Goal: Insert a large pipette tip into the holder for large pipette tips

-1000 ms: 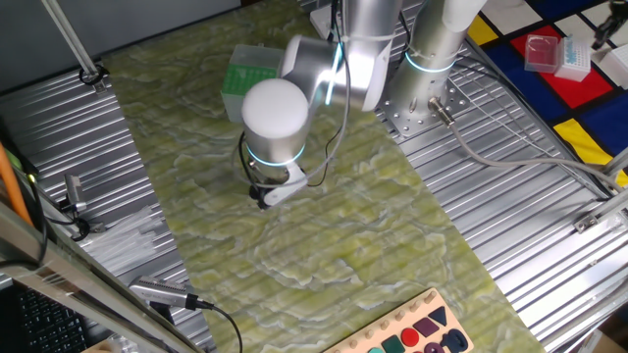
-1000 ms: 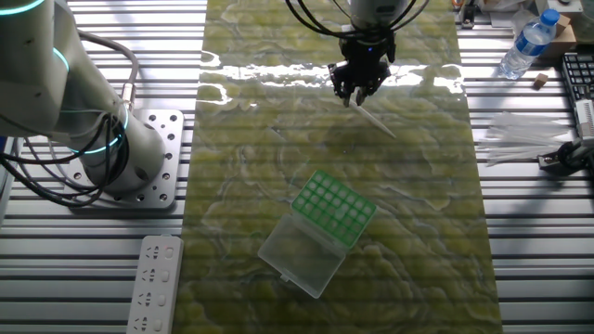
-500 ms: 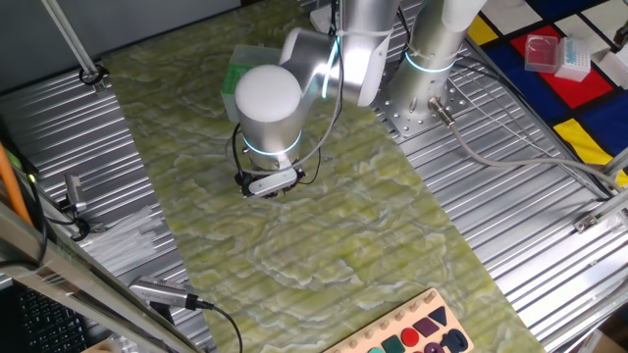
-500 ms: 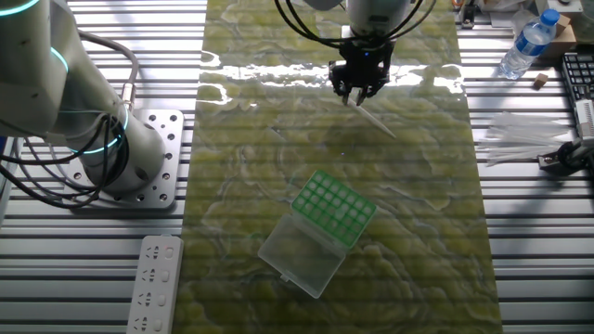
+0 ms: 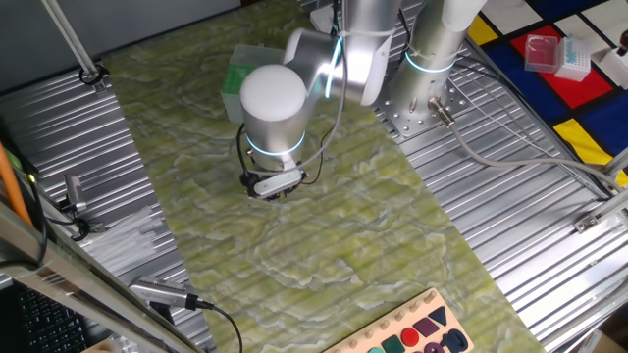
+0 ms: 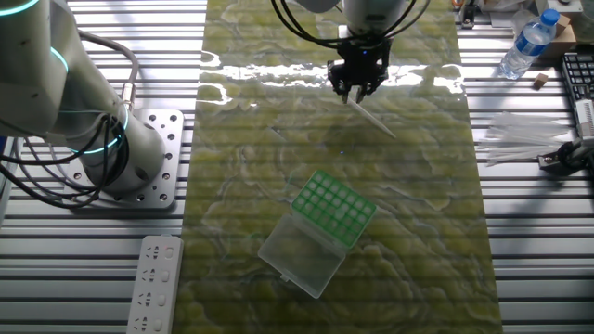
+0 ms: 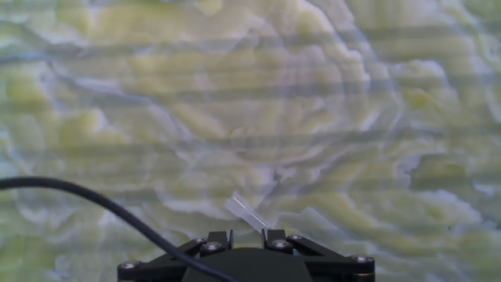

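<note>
Clear plastic, the tip (image 6: 374, 121) lies slanted on the green worktop (image 6: 418, 232), its upper end at the tool (image 6: 357, 94), whose fingers sit narrow around it. Lifting and insertion remain; the holder (image 6: 333, 209) waits nearer, well apart.

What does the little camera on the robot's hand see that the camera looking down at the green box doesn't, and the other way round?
Only the hand view shows a close look at the wide end of the large pipette tip, lying just ahead of the pincer.

Only the other fixed view shows the holder for large pipette tips with its clear lid open, a water bottle, and the whole tip's length slanting away from the pincer.

Both show the tip, the pincer and the green marbled mat.
</note>
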Available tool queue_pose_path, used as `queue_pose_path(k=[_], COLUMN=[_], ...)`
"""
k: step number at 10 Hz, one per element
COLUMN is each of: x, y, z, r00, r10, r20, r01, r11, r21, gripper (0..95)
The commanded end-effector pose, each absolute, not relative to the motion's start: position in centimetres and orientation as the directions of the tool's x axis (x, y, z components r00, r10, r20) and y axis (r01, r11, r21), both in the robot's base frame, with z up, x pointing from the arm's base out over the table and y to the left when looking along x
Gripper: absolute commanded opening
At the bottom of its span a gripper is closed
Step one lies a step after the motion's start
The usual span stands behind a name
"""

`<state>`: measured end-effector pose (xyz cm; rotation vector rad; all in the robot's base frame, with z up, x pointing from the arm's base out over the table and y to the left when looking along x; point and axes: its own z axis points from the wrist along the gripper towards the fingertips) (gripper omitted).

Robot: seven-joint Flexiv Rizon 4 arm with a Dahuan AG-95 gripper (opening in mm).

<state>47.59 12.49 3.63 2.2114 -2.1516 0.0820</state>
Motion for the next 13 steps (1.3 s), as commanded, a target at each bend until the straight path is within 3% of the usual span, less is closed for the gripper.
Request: queue_pose_path(k=[1,3,4,13], x=[47.6,47.6,47.5,46.3], y=[12.5,12.5,12.5,12.5], z=[3.6,3.5,3.5,2.1], r00=[0.154,0.149,0.148,0.147], r10=[-0.981,-0.981,-0.982,-0.987], r20=[0.116,0.120,0.118,0.058], r01=[-0.988,-0.989,-0.989,-0.989], r11=[-0.156,-0.151,-0.149,-0.144], r21=[-0.010,-0.005,-0.001,0.041], gripper=[19.0,19.0,0.0,0.0])
